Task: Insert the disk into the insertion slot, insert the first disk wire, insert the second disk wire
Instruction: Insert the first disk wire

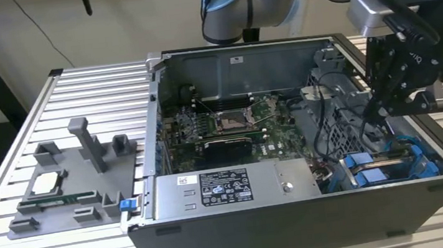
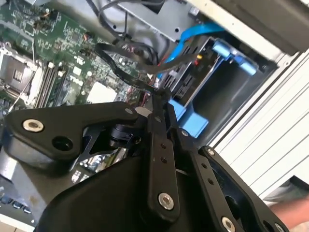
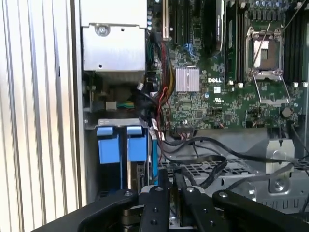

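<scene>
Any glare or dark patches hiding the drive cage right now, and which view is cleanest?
Exterior view: even light, but the claw darkens the cage beneath it. Second wrist view: the case rim is washed out and the near linkage blurs. First wrist view: cleanest, the blue carriers are evenly lit.

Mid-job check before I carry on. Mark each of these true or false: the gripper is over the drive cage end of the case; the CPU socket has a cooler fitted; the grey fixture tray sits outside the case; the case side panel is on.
1. The gripper is over the drive cage end of the case. True: it hangs above the blue carriers.
2. The CPU socket has a cooler fitted. False: it is bare.
3. The grey fixture tray sits outside the case. True, on the exterior view's left.
4. The case side panel is on. False: the case is open, with the motherboard exposed.
</scene>
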Motion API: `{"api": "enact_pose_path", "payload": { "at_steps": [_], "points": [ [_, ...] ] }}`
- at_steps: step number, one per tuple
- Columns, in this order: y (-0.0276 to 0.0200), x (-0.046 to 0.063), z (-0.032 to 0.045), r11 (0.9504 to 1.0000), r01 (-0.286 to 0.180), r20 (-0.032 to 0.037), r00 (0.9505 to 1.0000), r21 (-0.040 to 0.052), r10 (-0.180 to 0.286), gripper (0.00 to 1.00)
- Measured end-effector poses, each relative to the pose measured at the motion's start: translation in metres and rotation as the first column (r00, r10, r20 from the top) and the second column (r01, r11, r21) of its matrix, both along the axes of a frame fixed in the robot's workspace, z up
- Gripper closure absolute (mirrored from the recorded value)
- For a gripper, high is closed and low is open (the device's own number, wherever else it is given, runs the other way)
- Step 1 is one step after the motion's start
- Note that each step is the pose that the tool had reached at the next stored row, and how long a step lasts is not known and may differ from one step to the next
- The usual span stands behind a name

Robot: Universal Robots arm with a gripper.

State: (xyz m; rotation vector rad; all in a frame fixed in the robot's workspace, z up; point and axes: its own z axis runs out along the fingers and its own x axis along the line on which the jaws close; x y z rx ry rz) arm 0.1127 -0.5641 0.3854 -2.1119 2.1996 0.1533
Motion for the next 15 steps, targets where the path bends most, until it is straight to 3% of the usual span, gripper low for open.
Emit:
{"api": "enact_pose_path", "payload": {
  "at_steps": [4, 10, 13, 15],
  "points": [
    [-0.0002, -0.008, -0.0032, 1.0000, 0.000, -0.0025, 1.0000, -0.0087, 0.000, 1.00],
    [-0.0016, -0.008, -0.0077, 0.9997, 0.000, -0.0050, 1.0000, -0.0246, 0.000, 1.00],
    [-0.0054, -0.008, -0.0112, 0.9997, 0.000, -0.0078, 1.0000, -0.0249, 0.000, 1.00],
    [-0.0104, -0.006, -0.0147, 0.9997, 0.000, -0.0082, 1.0000, -0.0249, 0.000, 1.00]
  ]
}}
